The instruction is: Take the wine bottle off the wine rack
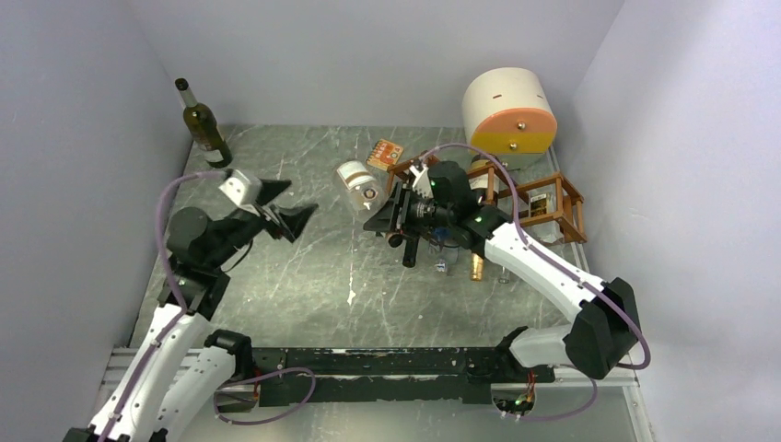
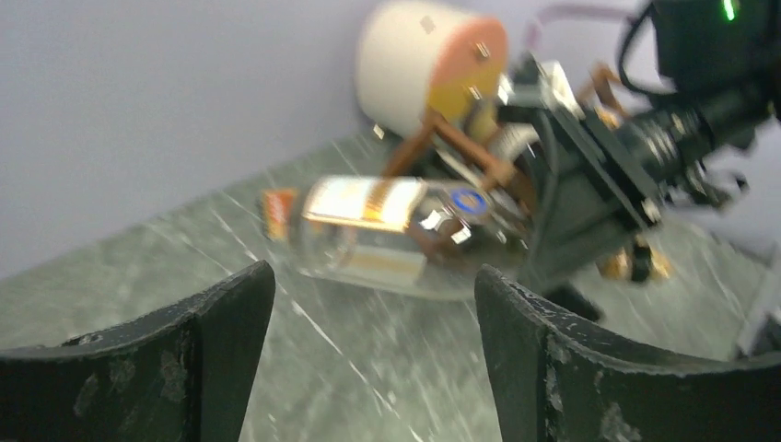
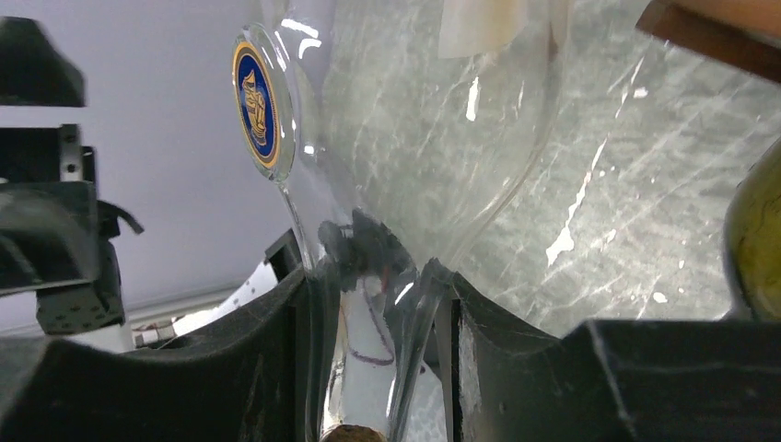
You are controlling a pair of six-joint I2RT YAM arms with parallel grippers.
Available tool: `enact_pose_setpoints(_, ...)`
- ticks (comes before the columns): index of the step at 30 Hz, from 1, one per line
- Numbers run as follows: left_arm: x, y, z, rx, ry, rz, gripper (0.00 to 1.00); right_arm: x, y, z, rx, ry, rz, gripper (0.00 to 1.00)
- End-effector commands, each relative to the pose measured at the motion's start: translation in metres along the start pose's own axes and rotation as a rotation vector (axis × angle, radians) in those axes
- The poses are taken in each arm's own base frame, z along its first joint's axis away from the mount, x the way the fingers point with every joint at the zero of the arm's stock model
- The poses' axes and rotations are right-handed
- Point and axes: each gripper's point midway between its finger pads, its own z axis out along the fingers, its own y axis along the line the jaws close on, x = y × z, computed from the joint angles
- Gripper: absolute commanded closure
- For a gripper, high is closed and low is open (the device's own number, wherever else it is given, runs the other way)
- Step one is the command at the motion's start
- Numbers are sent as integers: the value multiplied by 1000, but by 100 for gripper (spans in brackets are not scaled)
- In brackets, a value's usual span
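At the left end of the wine rack [image 1: 539, 187], the right tool [image 3: 387, 341] is clenched on the neck of the clear wine bottle [image 1: 357, 187]. The bottle lies roughly level, its base pointing toward the left arm and its shoulder clear of the rack's bars. The neck end is fully free of the frame. The left tool [image 2: 373, 359] hangs over the bench [image 1: 304, 276] with its jaws apart, grasping nothing. It faces the bottle's body but is well apart from it.

We judge the step in hand to be passing the bottle to the left tool. We would keep the bottle away from the rack, so the neck does not knock against the thin bars or drag the frame along. The grip sits on the narrow end of smooth glass, so we expect the heavy body to droop or twist, and a slow, level hand-over suits it. We would bring the left tool in around the labelled body to share the weight. A dark green bottle [image 3: 760, 239] lies near the right tool, so we would avoid swinging that way.
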Motion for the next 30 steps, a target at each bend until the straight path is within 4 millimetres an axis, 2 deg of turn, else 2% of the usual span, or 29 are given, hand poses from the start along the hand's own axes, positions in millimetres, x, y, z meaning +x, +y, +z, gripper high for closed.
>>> enact_pose_setpoints(1,75,-45,-13,275,239,25,16,-7,56,-9,-206,-14,-159,100)
enact_pose_setpoints(5,88,-62,-16,333,260,157,12,13,41,-5,-144,69,-182,100)
enact_pose_setpoints(7,93,-75,-18,419,255,246,11,25,32,-3,-109,132,-194,100)
enact_pose_setpoints(11,108,-91,-11,480,289,396,18,40,19,3,-68,215,-216,100)
enact_pose_setpoints(17,157,-120,-6,614,437,607,8,53,1,7,-9,315,-259,100)
enact_pose_setpoints(21,173,-135,-1,661,419,638,0,64,-3,7,-13,375,-268,100)
enact_pose_setpoints(26,183,-140,9,658,371,644,0,75,-1,5,-47,387,-253,95)
enact_pose_setpoints(30,182,-144,16,653,334,631,0,82,-2,2,-60,399,-243,92)
